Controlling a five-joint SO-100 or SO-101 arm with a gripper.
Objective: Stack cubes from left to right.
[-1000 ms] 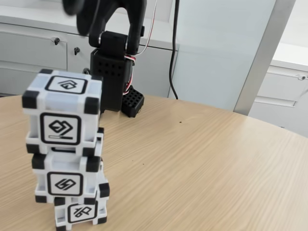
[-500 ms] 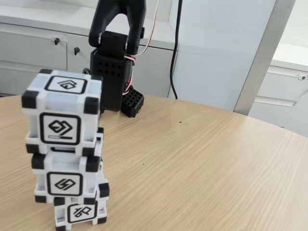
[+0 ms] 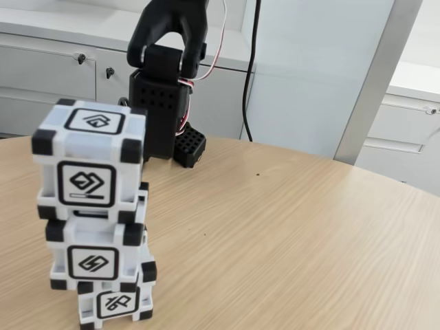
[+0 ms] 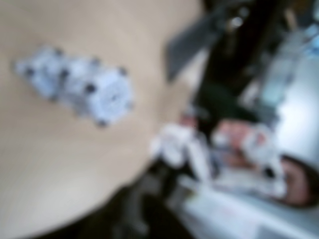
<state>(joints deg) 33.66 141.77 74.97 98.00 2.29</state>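
Gripper state cannot be told (wrist view blurred); three cubes are stacked near table left edge, stack judged complete.

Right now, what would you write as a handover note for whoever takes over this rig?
Claw: its state cannot be told; the wrist view is blurred.
Arm: folded back over its base at the far edge of the table, clear of the cubes.
Cubes: all three stand in one stack at the left of the fixed view: top cube, middle cube, bottom cube. The layers sit a bit offset. The blurred wrist view shows the stack from above.
Done: stacking looks complete.
Left: nothing obvious; maybe check the stack's steadiness.
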